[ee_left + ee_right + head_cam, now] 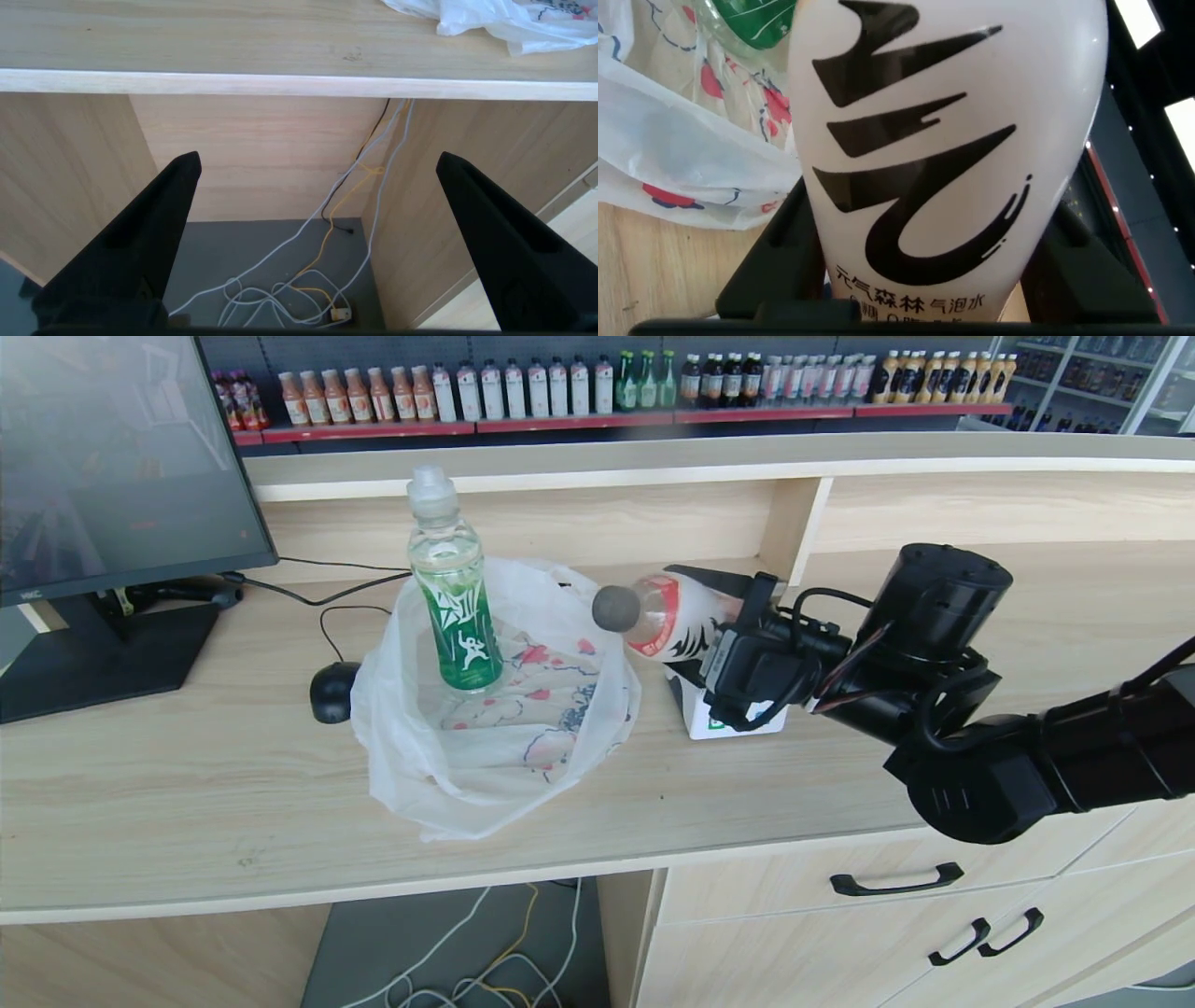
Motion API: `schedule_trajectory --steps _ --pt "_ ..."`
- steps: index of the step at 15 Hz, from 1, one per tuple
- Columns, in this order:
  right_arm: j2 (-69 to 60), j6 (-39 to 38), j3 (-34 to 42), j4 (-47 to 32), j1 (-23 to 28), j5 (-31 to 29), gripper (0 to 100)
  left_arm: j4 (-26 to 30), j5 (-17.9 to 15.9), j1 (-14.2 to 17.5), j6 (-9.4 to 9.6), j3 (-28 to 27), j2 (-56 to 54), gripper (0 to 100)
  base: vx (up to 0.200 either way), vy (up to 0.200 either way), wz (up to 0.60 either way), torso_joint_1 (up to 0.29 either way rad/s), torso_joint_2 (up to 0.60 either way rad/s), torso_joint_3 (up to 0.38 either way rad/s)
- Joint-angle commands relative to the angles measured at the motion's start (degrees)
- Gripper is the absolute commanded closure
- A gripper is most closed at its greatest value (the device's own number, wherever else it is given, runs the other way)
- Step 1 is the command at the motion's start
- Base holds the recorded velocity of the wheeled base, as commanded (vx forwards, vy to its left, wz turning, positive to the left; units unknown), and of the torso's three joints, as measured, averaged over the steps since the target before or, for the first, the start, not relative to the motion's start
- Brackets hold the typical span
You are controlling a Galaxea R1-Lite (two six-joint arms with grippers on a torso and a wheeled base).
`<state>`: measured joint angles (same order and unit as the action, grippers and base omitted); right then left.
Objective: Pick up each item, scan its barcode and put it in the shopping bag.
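Note:
My right gripper (724, 639) is shut on a white bottle (665, 614) with black brush marks and a grey cap. It holds the bottle lying sideways, cap toward the shopping bag, above the small white scanner box (721, 717). The bottle's white body (920, 159) shows close up between the fingers. A green-labelled bottle (452, 588) stands upright inside the white plastic shopping bag (495, 709) at the middle of the counter. My left gripper (318, 243) hangs open below the counter's front edge, with nothing between its fingers.
A monitor (121, 457) on its black stand sits at the back left, a black mouse (331, 692) with its cable lies left of the bag. The wooden counter (187, 784) has a raised back ledge. Cables (308, 280) hang under the counter. Drawers (896, 882) are below right.

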<state>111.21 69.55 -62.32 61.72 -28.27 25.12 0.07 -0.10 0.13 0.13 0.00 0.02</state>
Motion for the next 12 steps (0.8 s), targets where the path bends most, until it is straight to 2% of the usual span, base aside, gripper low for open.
schedule_trajectory --steps 1,8,12 --pt "-1.26 -1.26 -1.23 0.07 -0.03 0.01 100 0.01 0.01 0.04 -0.05 0.00 -0.02 0 0.000 0.000 0.00 0.000 0.00 0.000" --pt "-6.54 -15.06 -1.23 2.70 0.06 -3.59 100 0.01 0.01 0.04 -0.05 0.00 -0.02 0 0.000 0.000 0.00 0.000 0.00 0.000" --pt "-6.54 -25.07 1.94 11.84 0.23 -6.40 100 0.01 0.01 0.04 -0.05 0.00 -0.02 0 0.000 0.000 0.00 0.000 0.00 0.000"
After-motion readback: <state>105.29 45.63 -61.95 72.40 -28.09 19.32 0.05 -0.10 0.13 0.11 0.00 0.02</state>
